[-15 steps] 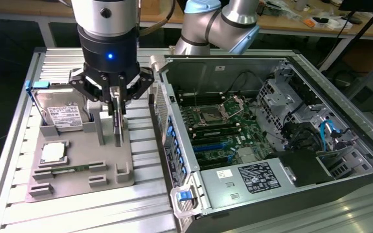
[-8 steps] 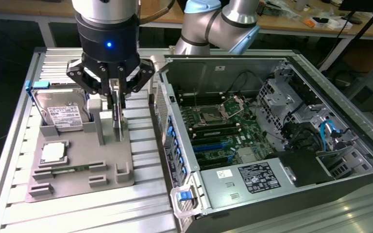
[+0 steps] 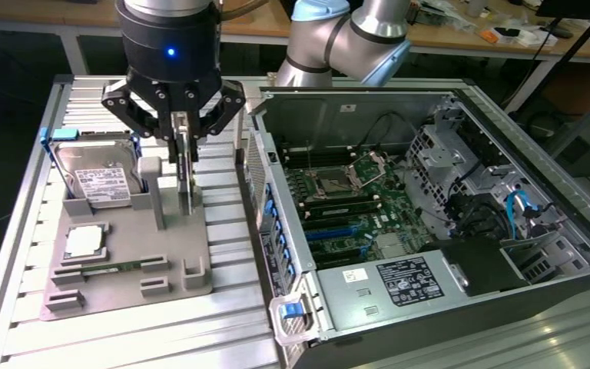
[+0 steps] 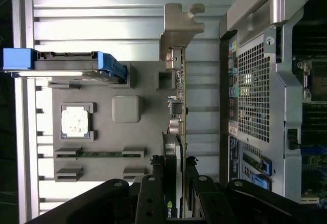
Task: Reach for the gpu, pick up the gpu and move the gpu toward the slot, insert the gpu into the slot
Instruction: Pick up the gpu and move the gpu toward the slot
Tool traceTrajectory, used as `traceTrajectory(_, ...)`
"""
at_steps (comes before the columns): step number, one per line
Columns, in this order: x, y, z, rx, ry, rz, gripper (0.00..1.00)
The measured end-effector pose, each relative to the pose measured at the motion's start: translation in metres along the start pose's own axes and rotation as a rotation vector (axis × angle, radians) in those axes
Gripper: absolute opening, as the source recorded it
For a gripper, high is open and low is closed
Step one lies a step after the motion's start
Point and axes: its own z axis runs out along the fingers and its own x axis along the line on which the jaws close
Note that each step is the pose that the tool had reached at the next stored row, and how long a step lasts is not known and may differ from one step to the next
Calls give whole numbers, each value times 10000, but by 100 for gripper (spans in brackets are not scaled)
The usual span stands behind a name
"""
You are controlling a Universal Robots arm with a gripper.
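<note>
Contact looks made: my gripper (image 3: 180, 142) has its 2 fingers drawn in against the flat faces of the gpu (image 3: 187, 181). The card hangs edge-on straight below the gripper, over the grey fixture tray (image 3: 111, 296) on the worktop (image 3: 28, 231). I cannot tell whether its lower edge is clear of its holder.

I judge the gpu light and stiff but fragile, a thin board with bare parts. The hold belongs on the flat faces near the upper edge, away from the edge that must enter the slot, with a modest squeeze. The smooth faces could slip if it tilts.

The slot (image 3: 328, 231), blue on the green motherboard (image 3: 352, 196), lies well apart from my gripper, inside the open case (image 3: 377, 108).

The exterior view gives the card's height over the tray. The wrist view gives its whole length, the silvery bracket (image 4: 180, 27) at the far end, and my fingers (image 4: 152, 198) flanking it.
</note>
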Motion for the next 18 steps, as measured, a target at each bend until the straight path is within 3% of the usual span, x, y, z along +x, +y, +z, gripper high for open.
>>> traceTrajectory(18, -3, 81, -299, 20, 0, 1, 27)
